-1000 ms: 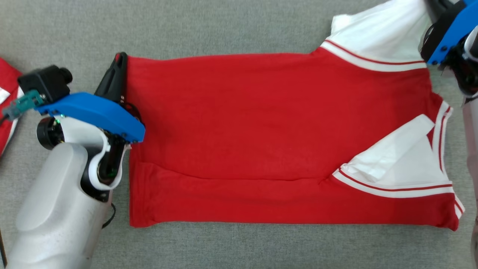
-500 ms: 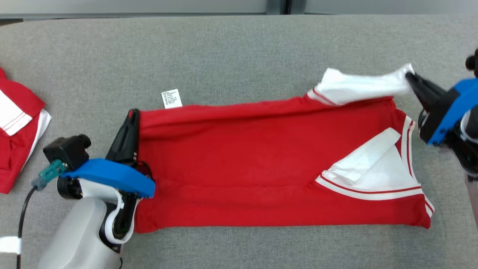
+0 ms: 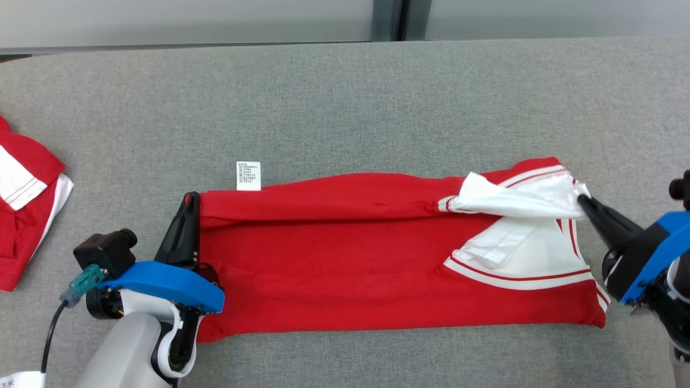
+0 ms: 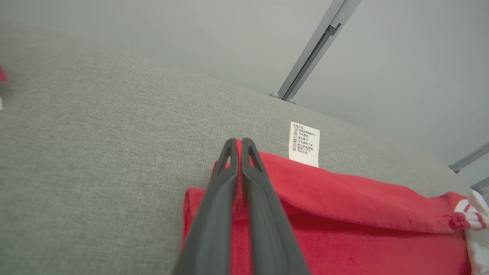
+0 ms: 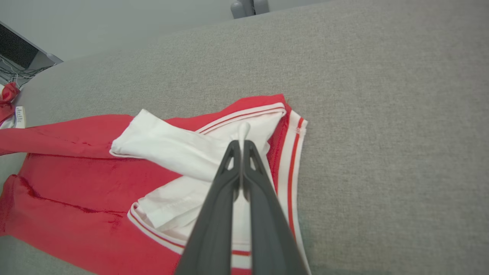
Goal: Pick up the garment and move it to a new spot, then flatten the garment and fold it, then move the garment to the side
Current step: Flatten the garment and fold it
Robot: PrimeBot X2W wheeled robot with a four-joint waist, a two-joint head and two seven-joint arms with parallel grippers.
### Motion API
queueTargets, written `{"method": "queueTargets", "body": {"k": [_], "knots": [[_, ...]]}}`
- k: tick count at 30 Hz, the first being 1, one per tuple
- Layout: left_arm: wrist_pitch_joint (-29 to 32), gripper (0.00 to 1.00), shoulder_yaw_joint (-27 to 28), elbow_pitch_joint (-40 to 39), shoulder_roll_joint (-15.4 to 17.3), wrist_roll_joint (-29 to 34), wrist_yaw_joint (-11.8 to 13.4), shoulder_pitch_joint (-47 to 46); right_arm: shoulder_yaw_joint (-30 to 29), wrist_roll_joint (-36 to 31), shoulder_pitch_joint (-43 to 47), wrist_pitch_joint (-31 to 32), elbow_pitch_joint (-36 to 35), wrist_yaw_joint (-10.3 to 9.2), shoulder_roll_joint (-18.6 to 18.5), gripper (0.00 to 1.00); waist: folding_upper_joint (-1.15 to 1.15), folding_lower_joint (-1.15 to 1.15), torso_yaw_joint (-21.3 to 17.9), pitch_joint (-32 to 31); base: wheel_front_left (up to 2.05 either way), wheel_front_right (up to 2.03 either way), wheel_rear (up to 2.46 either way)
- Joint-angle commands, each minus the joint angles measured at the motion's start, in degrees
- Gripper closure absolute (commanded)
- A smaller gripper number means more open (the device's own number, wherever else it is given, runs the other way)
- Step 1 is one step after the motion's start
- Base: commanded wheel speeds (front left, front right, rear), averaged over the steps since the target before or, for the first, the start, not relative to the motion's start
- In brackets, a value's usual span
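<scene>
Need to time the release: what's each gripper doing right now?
Left gripper: shut on the shirt, at its red edge.
Right gripper: shut on the shirt, at the white sleeve.

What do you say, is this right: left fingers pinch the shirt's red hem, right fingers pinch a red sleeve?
No: the sleeve in the right fingers is white, as the right wrist view shows. The left fingers do pinch the red hem.

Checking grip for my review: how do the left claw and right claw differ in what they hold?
The left claw pinches the garment at its red hem corner; the right claw pinches its white sleeve. The left claw points up the head view, the right claw up-left. Both are shut on the same garment.
</scene>
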Motion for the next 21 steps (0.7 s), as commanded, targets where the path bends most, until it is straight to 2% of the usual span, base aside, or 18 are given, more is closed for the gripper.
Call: {"method": "queueTargets", "body": {"k": [1, 4, 5, 6, 7, 8, 9, 10, 15, 21], "knots": [[-0.4, 1.00, 0.3, 0.4, -0.4, 0.3, 0.1, 1.0, -0.8, -0.7, 2.1, 0.5, -1.6, 0.01, 1.1, 1.00, 0.00, 0.01, -0.2, -0.3, 0.00, 0.00, 0.00], [-0.8, 1.00, 0.3, 1.0, -0.7, 0.9, -0.2, 1.2, -2.1, -1.4, 4.7, 1.5, -3.8, 0.01, 3.0, 1.00, 0.00, 0.01, -0.4, -0.8, 0.00, 0.00, 0.00], [-0.8, 0.95, 0.4, 1.3, -0.9, 1.1, -0.2, 1.5, -2.5, -1.5, 5.4, 1.7, -4.3, 0.01, 3.5, 1.00, 0.00, 0.01, -0.5, -0.9, 0.00, 0.00, 0.00], [-0.8, 0.63, 0.4, 1.6, -1.1, 1.3, -0.2, 1.8, -2.7, -1.6, 6.0, 1.8, -4.8, 0.01, 4.0, 0.51, 0.00, 0.01, -0.5, -1.0, 0.00, 0.00, 0.00], [-0.8, 0.63, 0.4, 1.6, -1.1, 1.3, -0.2, 1.8, -2.7, -1.6, 6.0, 1.8, -4.8, 0.01, 4.0, 0.51, 0.00, 0.01, -0.5, -1.0, 0.00, 0.00, 0.00], [-0.9, 0.33, 0.6, 2.0, -1.3, 1.4, -0.1, 2.0, -2.9, -1.9, 6.7, 2.0, -5.0, 0.01, 4.4, 0.00, 0.00, 0.01, -0.6, -1.1, 0.00, 0.00, 0.00], [-0.9, 0.07, 0.8, 2.2, -1.6, 1.4, 0.0, 2.1, -2.9, -2.0, 7.2, 2.2, -5.2, 0.01, 4.8, 0.00, 0.00, 0.01, -0.7, -1.2, 0.00, 0.00, 0.00], [-1.0, 0.00, 1.2, 2.4, -1.9, 1.4, 0.2, 2.3, -2.9, -2.3, 7.7, 2.3, -5.5, 0.01, 5.0, 0.00, 0.00, 0.01, -0.7, -1.5, 0.00, 0.00, 0.00], [-1.2, 0.00, 5.1, 0.8, -2.9, 2.9, 0.6, 3.7, -2.6, -3.1, 10.8, 3.2, -6.7, 0.01, 5.4, 0.00, 0.00, 0.01, -0.3, -2.9, 0.00, 0.00, 0.00], [-1.2, 0.00, 10.5, -4.3, -4.3, 8.8, 0.4, 6.3, -4.9, -6.1, 12.5, -0.3, -8.5, 0.01, 6.3, 0.00, 0.00, 0.01, 0.6, -5.0, 0.00, 0.00, 0.00]]}}
